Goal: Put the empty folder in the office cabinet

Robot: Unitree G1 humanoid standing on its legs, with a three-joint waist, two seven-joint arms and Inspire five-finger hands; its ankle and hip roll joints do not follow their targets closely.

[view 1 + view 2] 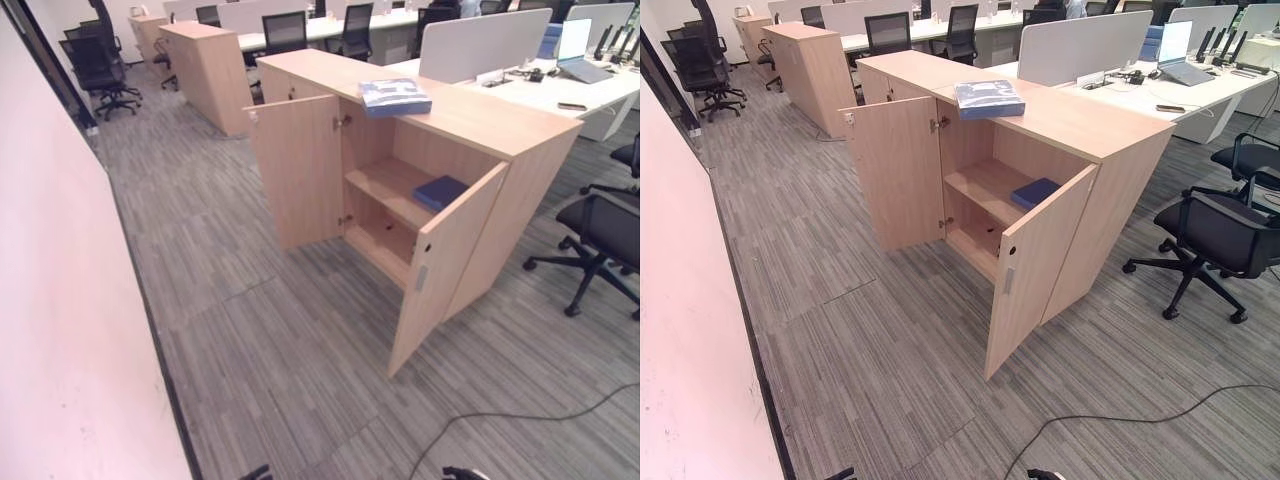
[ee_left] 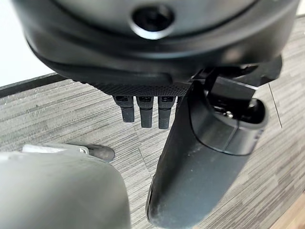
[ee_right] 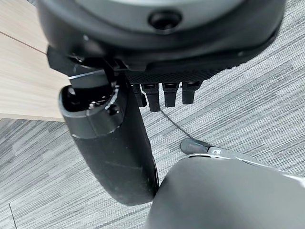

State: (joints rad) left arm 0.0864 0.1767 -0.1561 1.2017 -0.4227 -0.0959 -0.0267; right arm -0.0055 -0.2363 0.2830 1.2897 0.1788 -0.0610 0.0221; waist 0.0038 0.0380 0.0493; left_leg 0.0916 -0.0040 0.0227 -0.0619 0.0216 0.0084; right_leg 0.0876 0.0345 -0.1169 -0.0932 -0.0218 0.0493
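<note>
Both hands (image 2: pixel 200 157) (image 3: pixel 114 152) relaxed, empty; flat blue folder (image 1: pixel 441 191) on wooden cabinet (image 1: pixel 480 120) shelf

A grey striped carpet (image 1: pixel 250 350) covers the floor, black office chairs (image 1: pixel 1215 235) stand at the right and far left, a second wooden unit (image 1: pixel 205 70) stands behind, and white desks (image 1: pixel 1160 85) with a grey divider screen (image 1: pixel 1080 45) carry a laptop (image 1: pixel 1180 55).

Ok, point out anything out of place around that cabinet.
The blue folder lies on top of the office cabinet rather than inside it. Both doors stand open, and a dark blue item sits on the upper shelf. Nothing looks spilled or damaged.
</note>
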